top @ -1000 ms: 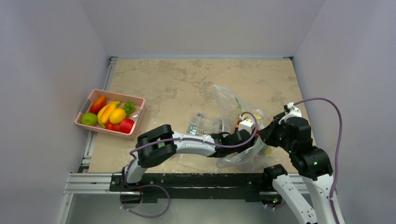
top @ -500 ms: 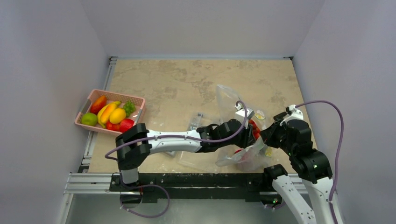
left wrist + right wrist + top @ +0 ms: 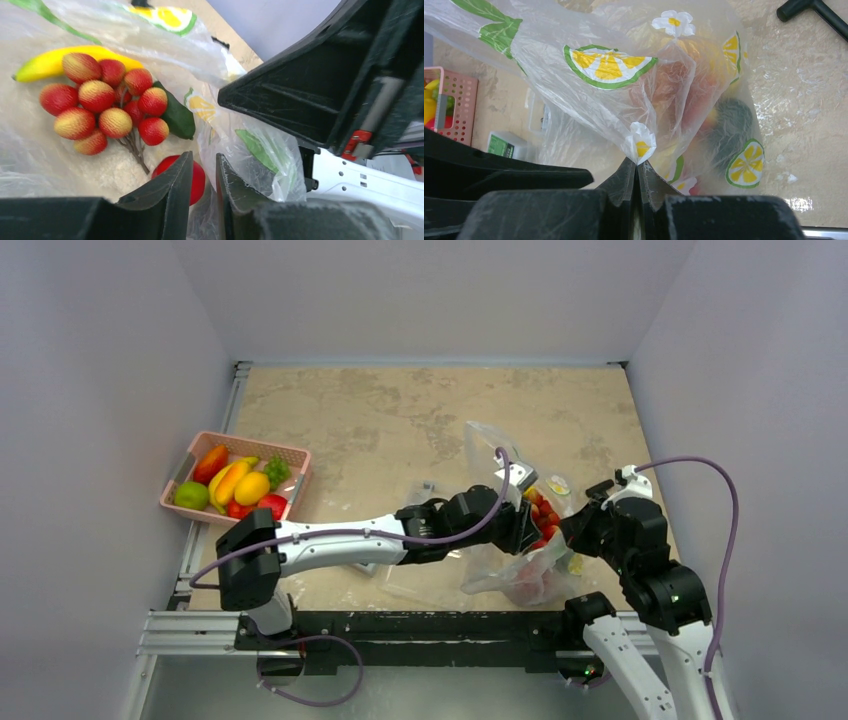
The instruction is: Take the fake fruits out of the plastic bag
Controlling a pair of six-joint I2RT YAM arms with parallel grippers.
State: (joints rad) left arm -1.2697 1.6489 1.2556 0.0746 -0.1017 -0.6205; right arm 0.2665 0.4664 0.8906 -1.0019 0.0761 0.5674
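Note:
The plastic bag (image 3: pixel 485 455) with lemon-slice prints lies at the near right of the table. A bunch of red grapes (image 3: pixel 105 107) and a yellow banana piece (image 3: pixel 45 62) lie inside it; the grapes also show from above (image 3: pixel 540 510). My left gripper (image 3: pixel 204 156) is raised at the bag's open mouth (image 3: pixel 530 515), jaws almost together with bag film (image 3: pixel 250 145) running into the narrow gap. My right gripper (image 3: pixel 637 162) is shut on a pinched fold of the bag (image 3: pixel 609 65), at the bag's right side (image 3: pixel 572 530).
A dark green fruit (image 3: pixel 177 117) and a round red fruit (image 3: pixel 199 177) also lie in the bag. A pink basket (image 3: pixel 240 438) of fruit stands at the left edge. A clear box of small parts (image 3: pixel 425 490) lies left of the bag, partly under my left arm.
My left arm has raised its gripper at the bag's mouth. The bag has shifted and the red grapes now show from above. The right gripper has barely moved.

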